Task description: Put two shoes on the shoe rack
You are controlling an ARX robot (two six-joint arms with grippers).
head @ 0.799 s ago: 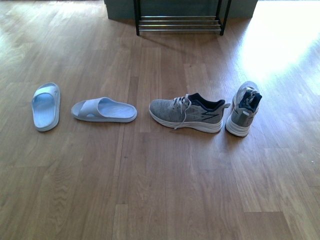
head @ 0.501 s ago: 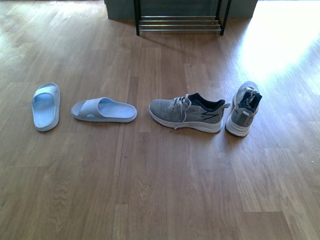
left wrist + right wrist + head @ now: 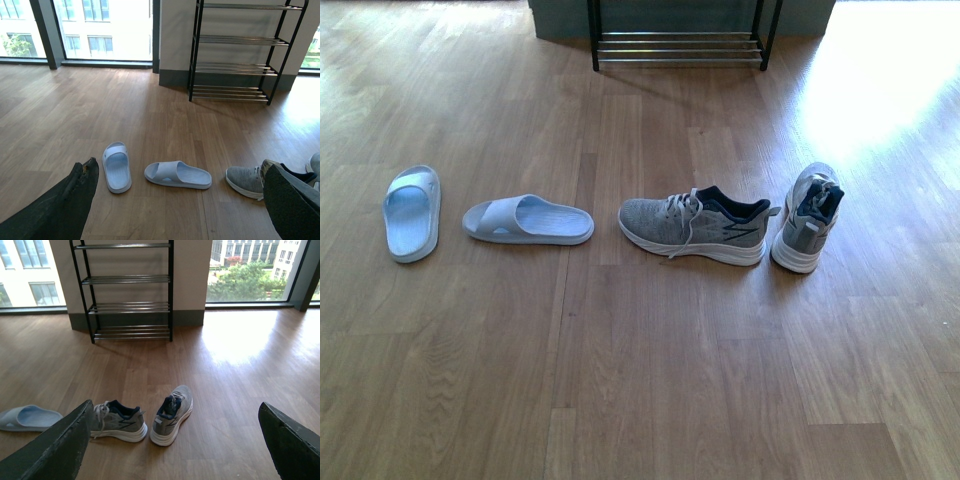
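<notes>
Shoes lie in a loose row across the wooden floor (image 3: 640, 380), all four well short of the shoe rack (image 3: 678, 48). In the front view, furthest left is a pale blue slide (image 3: 412, 212) lying lengthwise, pointing away from the robot. Near it is the second slide (image 3: 528, 220), lying crosswise with its toe to the left. Next comes a grey sneaker (image 3: 695, 226), side-on with its toe to the left and its laces hanging loose. The other sneaker (image 3: 807, 230) stands just beside its heel, with its own heel toward the camera.

The rack stands against a pale wall (image 3: 190, 270) between tall windows (image 3: 100, 25). The front view shows only its lowest silver bars, while the wrist views show four tiers in a black frame.

The left gripper (image 3: 180, 167) hangs above the floor with its dark fingers (image 3: 60, 210) spread wide apart, and both slides show between them in its view. The right gripper (image 3: 175, 407) is likewise spread wide, its fingers (image 3: 55, 450) clear of the two sneakers framed between them.
</notes>
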